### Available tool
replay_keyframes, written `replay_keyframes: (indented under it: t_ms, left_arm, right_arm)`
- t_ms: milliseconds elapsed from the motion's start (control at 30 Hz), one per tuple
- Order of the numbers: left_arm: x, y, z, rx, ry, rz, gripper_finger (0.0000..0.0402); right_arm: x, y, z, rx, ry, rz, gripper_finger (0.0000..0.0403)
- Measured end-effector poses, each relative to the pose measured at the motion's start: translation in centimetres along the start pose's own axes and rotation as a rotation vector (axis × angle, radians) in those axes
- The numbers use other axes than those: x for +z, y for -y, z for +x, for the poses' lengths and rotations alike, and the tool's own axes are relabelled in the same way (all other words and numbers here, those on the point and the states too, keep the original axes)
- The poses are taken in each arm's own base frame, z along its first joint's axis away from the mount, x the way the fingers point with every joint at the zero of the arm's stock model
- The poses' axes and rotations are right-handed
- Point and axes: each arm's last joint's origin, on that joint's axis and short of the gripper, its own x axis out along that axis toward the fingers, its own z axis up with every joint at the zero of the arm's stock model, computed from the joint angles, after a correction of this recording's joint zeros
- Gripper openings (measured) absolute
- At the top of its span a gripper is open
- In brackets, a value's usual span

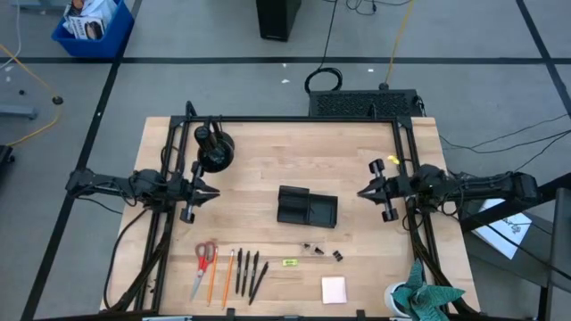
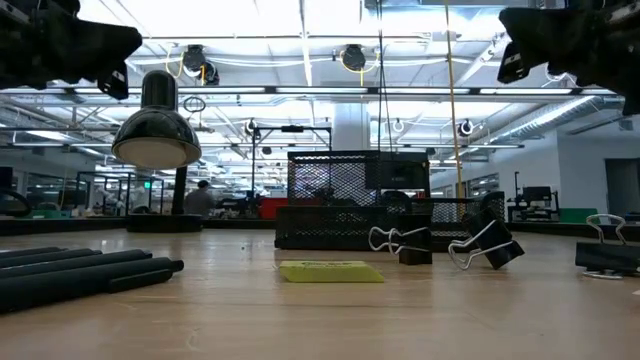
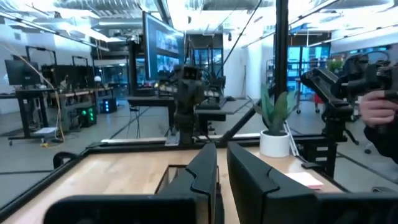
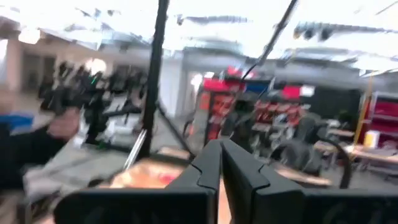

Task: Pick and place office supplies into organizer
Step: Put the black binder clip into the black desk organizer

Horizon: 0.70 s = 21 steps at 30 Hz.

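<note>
The black mesh organizer (image 1: 307, 207) (image 2: 358, 212) stands at the table's middle. Along the near edge lie red-handled scissors (image 1: 205, 257), two orange pencils (image 1: 228, 272), several black pens (image 1: 251, 271) (image 2: 80, 272), a yellow-green tag (image 1: 289, 262) (image 2: 330, 271), black clips (image 1: 336, 255) (image 2: 487, 243) and a pink notepad (image 1: 334, 289) (image 3: 305, 179). My left gripper (image 1: 214, 190) (image 3: 221, 163) hovers left of the organizer, fingers slightly open and pointing right. My right gripper (image 1: 361, 193) (image 4: 220, 158) hovers right of it, shut and pointing left. Neither holds anything.
A black dome lamp (image 1: 214, 147) (image 2: 156, 128) stands at the far left of the table. A teal plant in a white pot (image 1: 426, 294) (image 3: 274, 138) sits at the near right corner. A person's hand (image 3: 379, 112) shows beyond the table's near side. Bare wood lies between the organizer and the supplies.
</note>
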Motion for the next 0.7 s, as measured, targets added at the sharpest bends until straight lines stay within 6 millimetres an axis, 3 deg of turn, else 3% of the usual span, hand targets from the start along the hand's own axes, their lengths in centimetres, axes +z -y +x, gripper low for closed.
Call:
replay_keyframes:
  t_ms: [67, 200, 333, 500, 700]
  left_arm:
    - [0.0, 0.0, 0.0, 0.000, 0.003, -0.026, 0.0047]
    - [0.9, 0.0, 0.0, 0.002, 0.093, -0.038, 0.0047]
    - [1.5, -0.2, -0.1, 0.069, 0.154, 0.082, 0.0047]
    - [1.3, -0.6, -0.1, 0.218, 0.116, 0.079, 0.0047]
    - [0.8, -0.9, -0.2, 0.320, 0.069, 0.024, 0.0047]
  right_arm:
    - [1.1, 0.2, 1.1, -0.058, -0.039, -0.023, 0.0034]
    - [1.7, 0.8, 3.5, -0.272, -0.282, -0.059, 0.0085]
    - [3.3, 0.2, 7.1, -0.246, -0.398, 0.002, 0.0158]
    - [4.6, -2.9, 11.2, -0.201, -0.579, -0.038, 0.0236]
    - [7.0, -8.3, 13.5, -0.098, -0.768, 0.005, 0.0264]
